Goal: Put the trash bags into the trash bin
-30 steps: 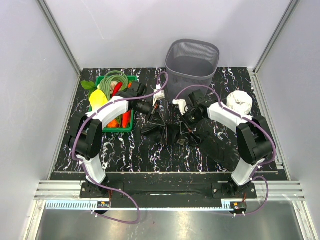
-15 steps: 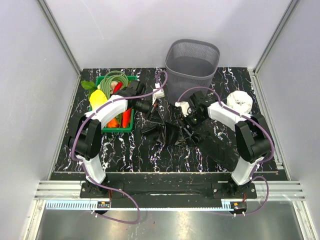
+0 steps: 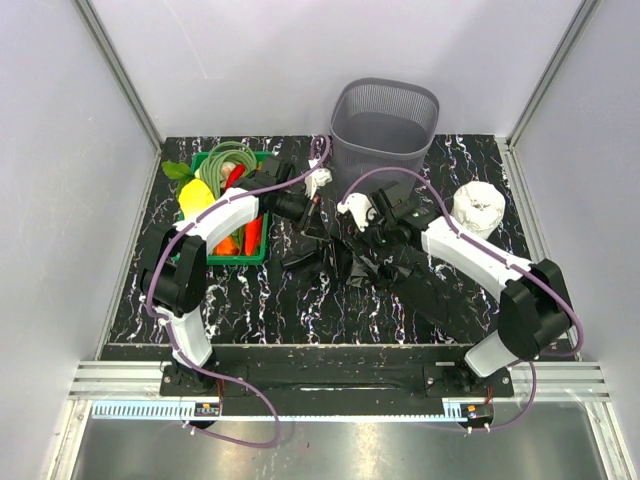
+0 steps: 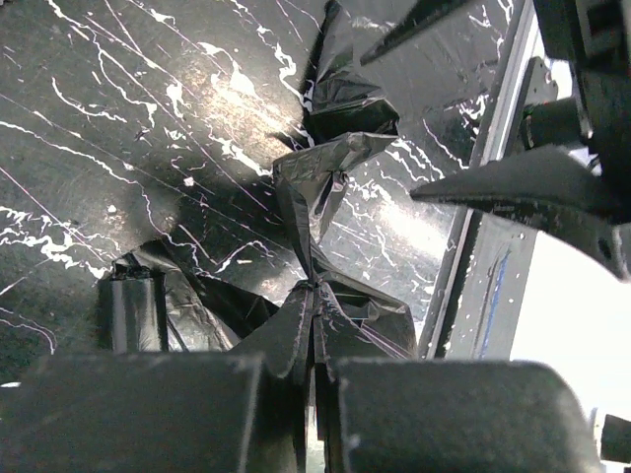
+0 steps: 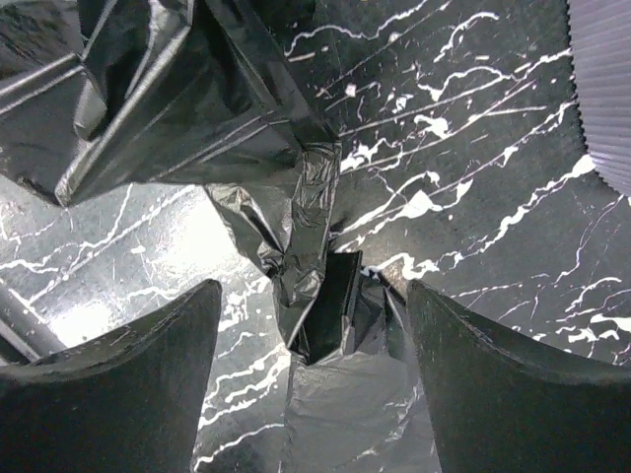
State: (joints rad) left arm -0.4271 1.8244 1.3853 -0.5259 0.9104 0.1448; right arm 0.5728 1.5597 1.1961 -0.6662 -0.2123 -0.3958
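Noted trash bags heaped just short of trash bin. Found left gripper clamped on a fold, right gripper spread wide astride a twisted strand — pickup step. Next, likely: close right, lift over rim

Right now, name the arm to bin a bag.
Left, likely: the left fingers are shut on a trash bag, and the trash bin is near. The right fingers stand open.
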